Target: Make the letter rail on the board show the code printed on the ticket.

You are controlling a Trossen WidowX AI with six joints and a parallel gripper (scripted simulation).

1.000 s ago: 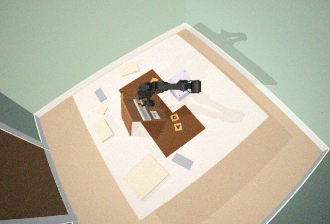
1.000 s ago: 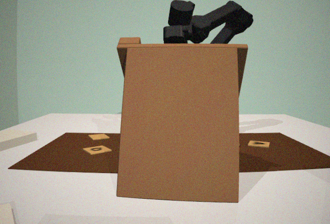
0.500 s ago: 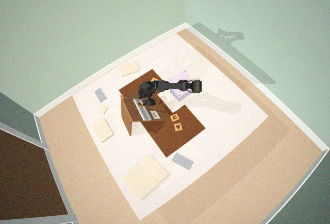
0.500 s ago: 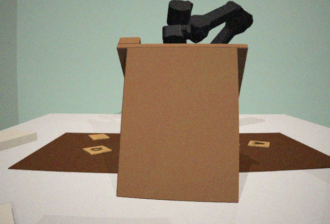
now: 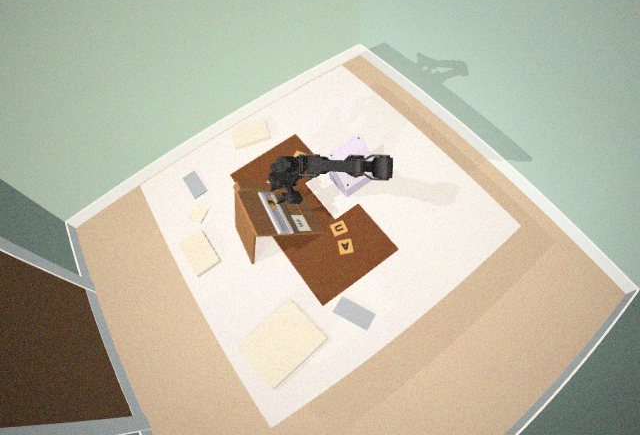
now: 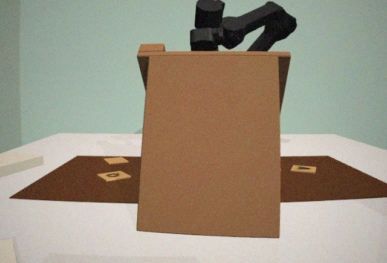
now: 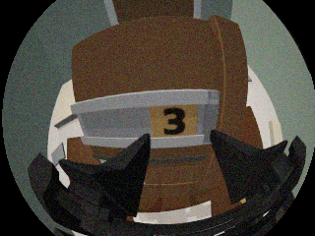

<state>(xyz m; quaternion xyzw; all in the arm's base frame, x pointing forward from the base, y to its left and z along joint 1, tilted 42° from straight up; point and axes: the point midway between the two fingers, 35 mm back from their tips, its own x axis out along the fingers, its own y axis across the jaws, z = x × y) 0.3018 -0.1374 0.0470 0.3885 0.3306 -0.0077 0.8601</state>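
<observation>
A tile marked 3 [image 7: 173, 121] lies in the grey rail [image 7: 113, 123] [image 5: 281, 219] on the tilted board [image 7: 148, 59]. It is near the rail's right-hand end in the wrist view, with a grey strip beside it. My gripper [image 7: 181, 136] is open, its fingertips apart at the rail's lower lip, just below the tile. Tile U [image 5: 338, 228] and tile A [image 5: 345, 246] [image 6: 303, 168] lie on the brown mat. A round-lettered tile [image 6: 113, 175] and another tile [image 6: 115, 160] lie on its other side. The ticket [image 5: 300, 222] is on the board, its print too small to read surely.
The arm [image 5: 330, 165] reaches across from its base and hides part of the board and mat. The board's raised side strip [image 7: 223, 64] stands right of the rail. Cream slabs [image 5: 283, 343] [image 5: 200, 253] and grey slabs [image 5: 354, 312] [image 5: 194, 184] lie around the mat.
</observation>
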